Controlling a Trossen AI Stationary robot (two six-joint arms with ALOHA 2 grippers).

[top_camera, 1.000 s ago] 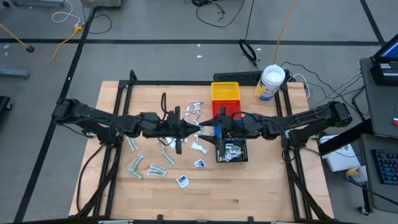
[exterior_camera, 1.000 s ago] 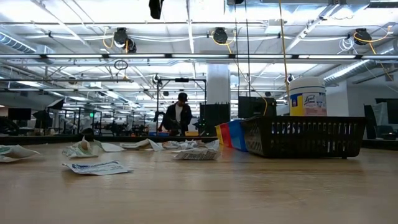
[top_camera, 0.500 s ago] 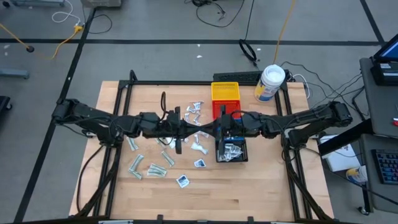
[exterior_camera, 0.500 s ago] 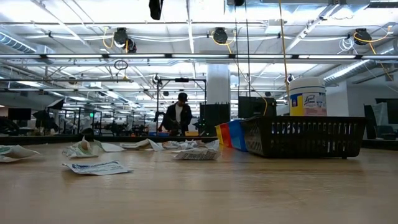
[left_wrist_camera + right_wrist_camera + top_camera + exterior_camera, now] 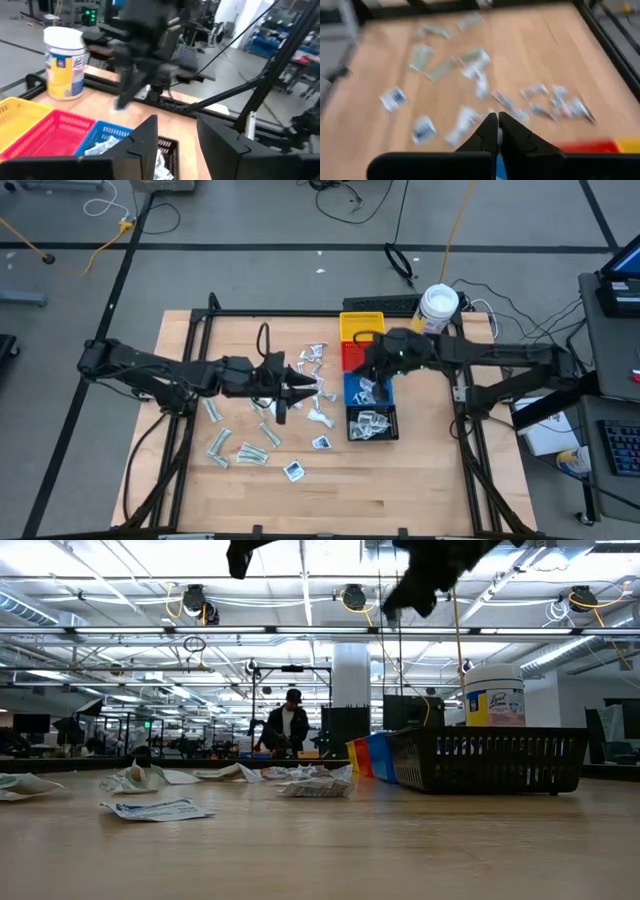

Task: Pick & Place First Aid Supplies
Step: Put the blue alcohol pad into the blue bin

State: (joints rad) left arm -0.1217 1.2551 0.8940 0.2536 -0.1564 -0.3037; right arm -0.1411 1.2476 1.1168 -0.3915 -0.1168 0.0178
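Right hand (image 5: 372, 367) hovers over bins, beside jar (image 5: 436, 313).

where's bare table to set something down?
Free: the table's near strip below the white square packet, and its right side between the black bin and the frame rail. Crowded: scattered packets left of the bins, under the left gripper.

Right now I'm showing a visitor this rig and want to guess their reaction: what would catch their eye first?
Probably the two dark arms meeting over mid-table: the left gripper above the scattered first aid packets, the right gripper over the row of bins. That row comes next: yellow bin, red, blue bin and black bin, the last two already holding packets. The big white jar stands at the far right corner.
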